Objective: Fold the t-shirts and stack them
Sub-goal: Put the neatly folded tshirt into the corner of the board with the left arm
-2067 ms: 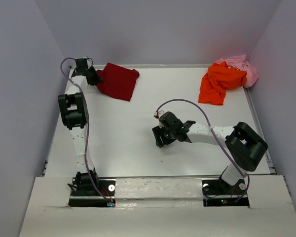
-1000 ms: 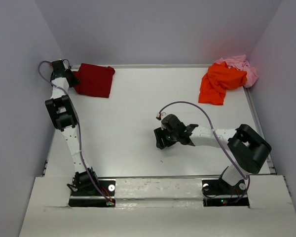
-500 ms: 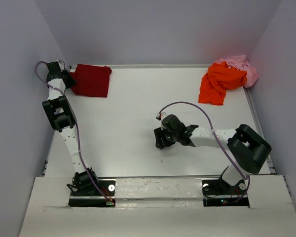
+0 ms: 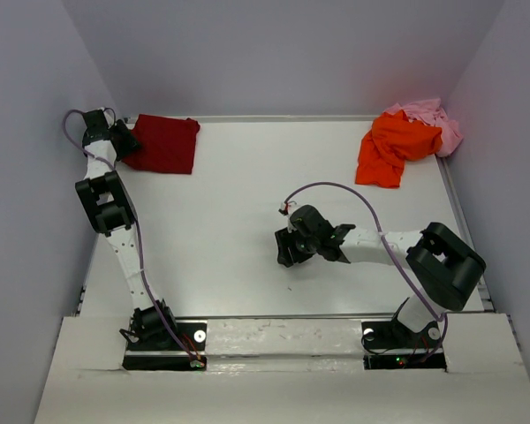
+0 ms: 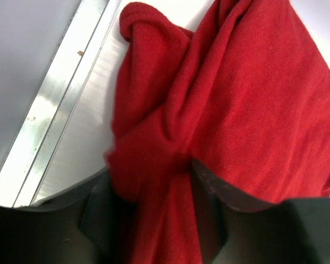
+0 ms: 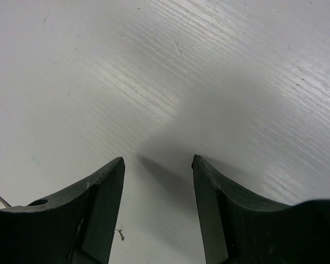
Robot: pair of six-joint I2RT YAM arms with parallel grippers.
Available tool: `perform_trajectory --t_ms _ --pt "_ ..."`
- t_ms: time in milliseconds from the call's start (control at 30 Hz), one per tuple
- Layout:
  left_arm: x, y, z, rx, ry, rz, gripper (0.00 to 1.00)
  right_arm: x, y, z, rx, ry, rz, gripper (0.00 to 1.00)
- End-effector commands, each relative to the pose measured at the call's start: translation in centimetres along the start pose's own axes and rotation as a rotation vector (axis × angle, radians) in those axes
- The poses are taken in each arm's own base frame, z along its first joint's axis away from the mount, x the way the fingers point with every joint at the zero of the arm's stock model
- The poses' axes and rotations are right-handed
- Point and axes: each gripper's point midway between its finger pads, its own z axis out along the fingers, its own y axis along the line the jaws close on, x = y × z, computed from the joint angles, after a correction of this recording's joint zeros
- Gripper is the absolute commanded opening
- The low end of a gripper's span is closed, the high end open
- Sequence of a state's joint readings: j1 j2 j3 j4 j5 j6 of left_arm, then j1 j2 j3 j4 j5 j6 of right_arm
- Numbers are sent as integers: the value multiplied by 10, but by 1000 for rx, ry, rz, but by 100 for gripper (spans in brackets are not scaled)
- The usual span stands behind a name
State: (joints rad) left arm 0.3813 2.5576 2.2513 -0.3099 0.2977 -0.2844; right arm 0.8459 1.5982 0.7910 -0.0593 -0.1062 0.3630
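One t-shirt (image 4: 163,144) lies at the far left corner of the worktop (image 4: 247,203). Two more t-shirts (image 4: 397,141) lie heaped together at the far right corner, overlapping.

White table (image 4: 247,194) — faintly scratched, metal rim (image 5: 55,110) at its edge — grey walls (image 4: 283,53) around.

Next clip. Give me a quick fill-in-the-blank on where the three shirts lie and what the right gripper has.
1. The dark red t-shirt lies in the far ___ corner of the table.
2. In the far right corner, the orange t-shirt lies partly over the crumpled t-shirt, which is pale ___.
3. The right gripper is open over bare table and holds ___.
Missing words: left; pink; nothing.
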Motion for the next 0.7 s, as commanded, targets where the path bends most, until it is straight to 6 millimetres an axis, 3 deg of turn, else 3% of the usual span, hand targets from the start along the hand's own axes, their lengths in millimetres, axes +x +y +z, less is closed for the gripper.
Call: perform_trajectory --t_ms 0,200,600,667 --pt "-72 5 -44 -2 -161 -79 63 24 -3 4 2 63 6 58" --pt "-95 -25 -67 26 -223 -41 66 23 3 -1 -19 53 -11 58" --pt "-104 -100 -102 67 -278 73 66 21 9 -1 -37 45 -21 58" --pt "-108 -105 -110 42 -302 92 66 23 9 -1 -41 47 -21 58"
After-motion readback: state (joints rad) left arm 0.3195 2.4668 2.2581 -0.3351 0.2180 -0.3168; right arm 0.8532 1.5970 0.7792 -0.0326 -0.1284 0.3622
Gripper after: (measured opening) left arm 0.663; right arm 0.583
